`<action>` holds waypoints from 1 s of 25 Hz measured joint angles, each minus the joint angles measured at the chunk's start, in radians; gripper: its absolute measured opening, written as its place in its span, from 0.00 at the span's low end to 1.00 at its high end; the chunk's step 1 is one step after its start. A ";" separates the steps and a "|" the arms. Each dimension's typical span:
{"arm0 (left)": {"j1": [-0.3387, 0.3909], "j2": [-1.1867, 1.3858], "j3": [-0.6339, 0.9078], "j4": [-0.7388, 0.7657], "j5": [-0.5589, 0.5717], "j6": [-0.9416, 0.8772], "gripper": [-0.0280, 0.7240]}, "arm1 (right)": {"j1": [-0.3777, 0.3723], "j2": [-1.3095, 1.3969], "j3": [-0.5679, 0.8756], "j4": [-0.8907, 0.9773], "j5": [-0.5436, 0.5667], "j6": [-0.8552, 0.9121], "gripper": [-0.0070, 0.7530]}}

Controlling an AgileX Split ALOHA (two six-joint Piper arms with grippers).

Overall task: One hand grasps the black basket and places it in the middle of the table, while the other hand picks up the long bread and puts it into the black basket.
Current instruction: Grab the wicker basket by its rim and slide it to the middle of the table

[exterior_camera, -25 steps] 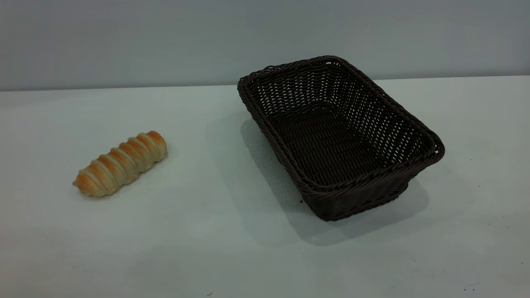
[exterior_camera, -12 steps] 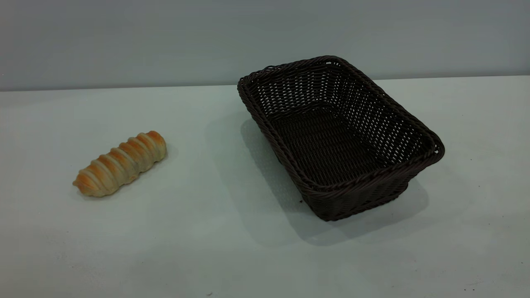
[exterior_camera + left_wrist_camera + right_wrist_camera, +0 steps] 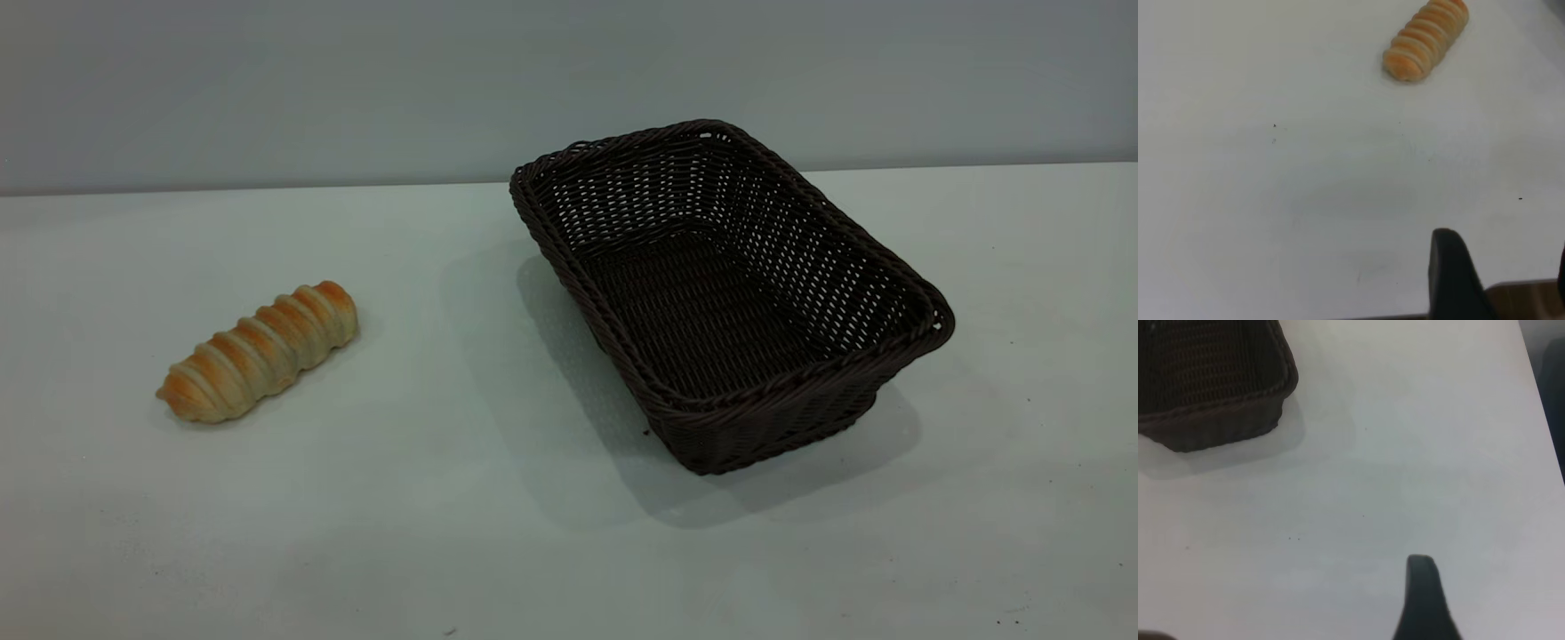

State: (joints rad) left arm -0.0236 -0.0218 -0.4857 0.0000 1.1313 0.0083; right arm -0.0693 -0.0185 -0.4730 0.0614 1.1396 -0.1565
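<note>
Bread and basket apart on table, no arms in exterior view.
We see the long bread (image 3: 258, 352) well left of the black basket (image 3: 725, 293) on the table (image 3: 462, 533); only the wrist views show a left gripper finger (image 3: 1451, 273) and a right gripper finger (image 3: 1423, 600), both grippers open.

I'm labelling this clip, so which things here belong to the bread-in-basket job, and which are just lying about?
Belongs to the job:
- black basket, empty, right of centre
- long bread, lying apart from it on the left
- table, bearing both

Just lying about:
- nothing else; only a few tiny dark specks on the table

Neither claw touches anything yet.
</note>
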 joint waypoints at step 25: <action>0.000 0.000 -0.022 0.000 -0.055 0.031 0.59 | 0.000 0.078 -0.023 0.219 -0.073 -0.080 0.67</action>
State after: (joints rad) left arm -0.0236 -0.0218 -0.5076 0.0000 1.0764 0.0398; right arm -0.0693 0.0593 -0.4965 0.2807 1.0664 -0.2363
